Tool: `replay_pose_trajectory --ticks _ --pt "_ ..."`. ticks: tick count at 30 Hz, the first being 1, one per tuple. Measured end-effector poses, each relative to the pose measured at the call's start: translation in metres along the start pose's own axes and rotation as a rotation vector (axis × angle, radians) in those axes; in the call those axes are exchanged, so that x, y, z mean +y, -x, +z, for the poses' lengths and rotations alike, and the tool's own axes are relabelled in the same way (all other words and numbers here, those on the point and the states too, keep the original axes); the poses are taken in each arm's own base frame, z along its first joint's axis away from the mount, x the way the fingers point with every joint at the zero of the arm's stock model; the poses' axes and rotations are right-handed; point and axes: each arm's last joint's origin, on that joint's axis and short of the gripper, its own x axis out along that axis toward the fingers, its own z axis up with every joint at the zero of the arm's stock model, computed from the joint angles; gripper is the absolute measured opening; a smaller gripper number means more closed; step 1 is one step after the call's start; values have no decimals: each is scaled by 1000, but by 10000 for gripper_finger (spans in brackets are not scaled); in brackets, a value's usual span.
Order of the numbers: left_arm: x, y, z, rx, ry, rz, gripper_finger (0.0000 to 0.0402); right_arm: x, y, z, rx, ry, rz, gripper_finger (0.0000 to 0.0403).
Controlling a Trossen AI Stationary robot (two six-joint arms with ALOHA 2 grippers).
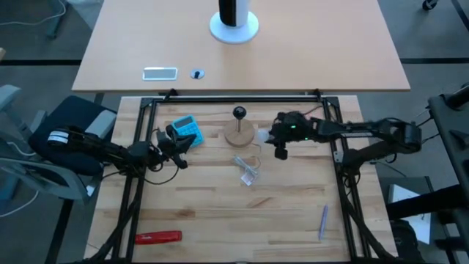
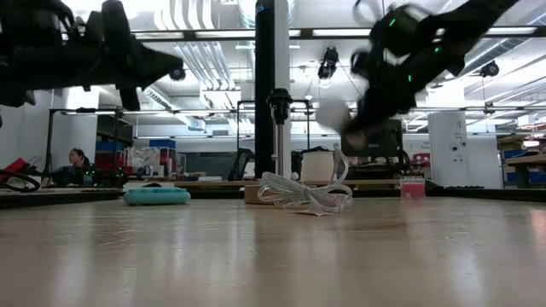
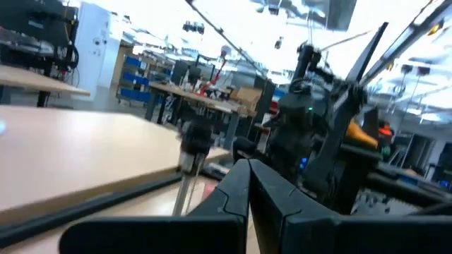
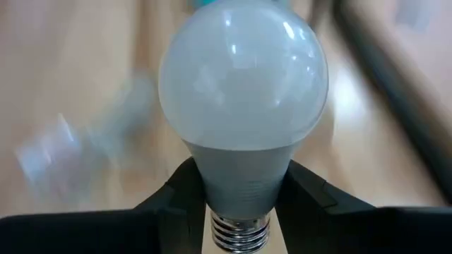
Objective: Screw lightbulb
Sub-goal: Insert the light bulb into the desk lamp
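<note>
The white lightbulb [image 4: 242,77] is in my right gripper [image 4: 240,194], which is shut on it. In the high view the bulb [image 1: 264,136] is held just right of the round wooden disc [image 1: 239,135], whose upright post carries a black socket [image 1: 239,112]. In the low view the bulb [image 2: 333,115] hangs in the air right of the socket [image 2: 279,98], a little below its top. My left gripper [image 1: 179,144] is shut and empty, left of the disc next to a teal object [image 1: 185,126]; its closed fingers [image 3: 247,187] point toward the post. My right gripper pinches the bulb's grey neck [image 4: 240,176] between its two fingers, just above the screw base [image 4: 240,233]. The globe points away from the gripper, toward the table's left and the post. The bulb is lifted clear of the table.
A bundled pale cord lies on the table just in front of the disc. A red object [image 1: 157,237] lies near the front left, a pen [image 1: 322,220] near the front right. Black frame rails [image 1: 341,158] border the wooden work area.
</note>
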Motion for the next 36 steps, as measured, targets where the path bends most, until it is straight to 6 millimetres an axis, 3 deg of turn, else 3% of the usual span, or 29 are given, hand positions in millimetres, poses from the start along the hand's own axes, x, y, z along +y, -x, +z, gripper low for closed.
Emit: replay_pose_trajectory --ticks 7,14,18,27,36 --pt "-22 -34 21 -29 -212 -1 0 -5 19 29 -422 26 -55 116" --pt "-35 -59 34 76 -491 79 0 -14 14 45 -683 22 -109 116" --pt "-42 -73 45 118 -561 82 0 -23 6 47 -791 -22 -111 116" --pt "-27 -100 61 216 -636 124 0 -41 -27 55 -844 -110 -110 116" --pt "-8 -107 66 199 -565 112 0 -53 -47 68 -831 -165 -77 116"
